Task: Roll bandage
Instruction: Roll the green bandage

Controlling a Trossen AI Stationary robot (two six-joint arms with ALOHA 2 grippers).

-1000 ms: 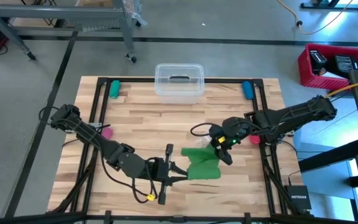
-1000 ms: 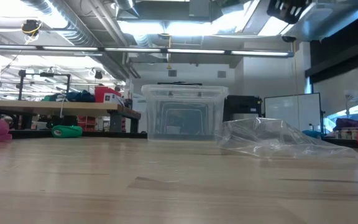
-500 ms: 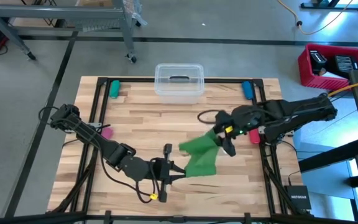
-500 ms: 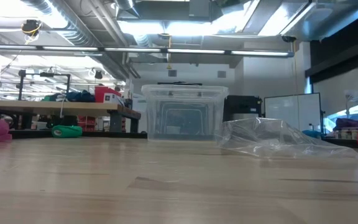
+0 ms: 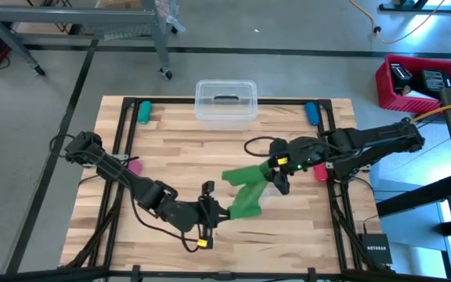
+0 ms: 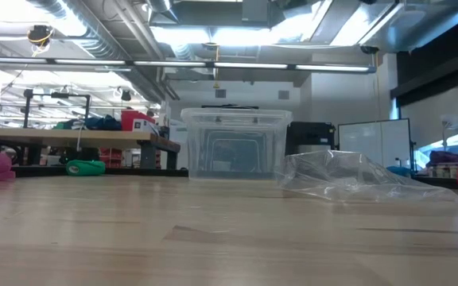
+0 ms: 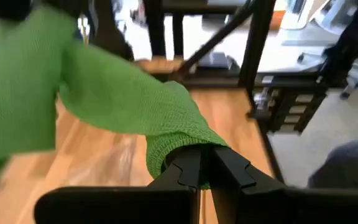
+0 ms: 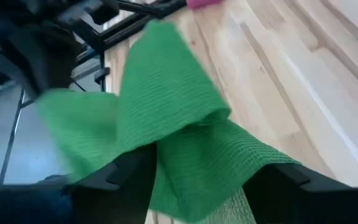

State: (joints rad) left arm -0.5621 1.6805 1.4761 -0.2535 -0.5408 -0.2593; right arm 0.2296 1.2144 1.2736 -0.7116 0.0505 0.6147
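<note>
Now only the left fingers pinch the bandage (image 5: 245, 190), right (image 5: 274, 174) part open with the cloth draped over them; next, start winding

A: Bandage (image 5: 245, 192) colour and pattern?
B: Bright green with a fine ribbed weave.
A: Table (image 5: 178, 141) at frame centre?
B: Pale wood planks.
A: Upper centre?
B: Clear plastic bin (image 5: 225, 102).
A: Right edge?
B: Red crate (image 5: 413, 82).

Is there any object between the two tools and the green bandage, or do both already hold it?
Nothing visible stands between them. The left tool is shut on one end of the bandage, and the right tool is part open, with the fabric lying loosely across its fingers.
</note>
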